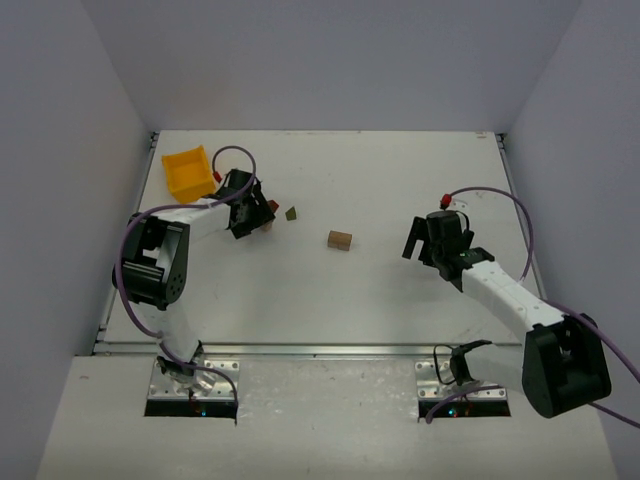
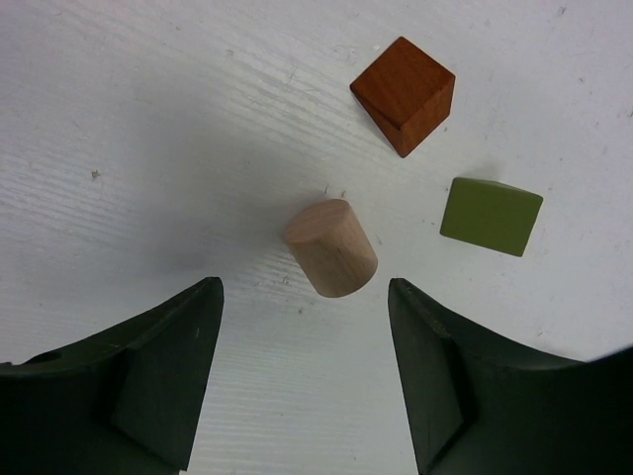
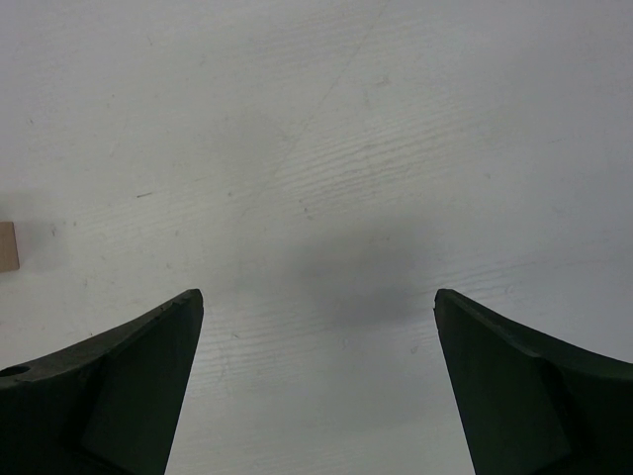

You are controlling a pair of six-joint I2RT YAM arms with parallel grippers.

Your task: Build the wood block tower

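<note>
Left wrist view shows the left gripper spread, a round tan block just ahead — the right gripper is spread wide too, another tan block cut off at the edge.

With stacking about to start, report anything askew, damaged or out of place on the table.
Nothing is damaged or spilled. The blocks just lie loose and apart: tan cylinder, red cube and green block ahead of the left hand, and a tan block alone, farther right. Nothing is stacked.

Lighting's bright and even from overhead, no real glare. Soft fuzzy shadows beside the wooden cylinder and across the white table. Overhead shot's a bit grainy, close-ups sharp.
</note>
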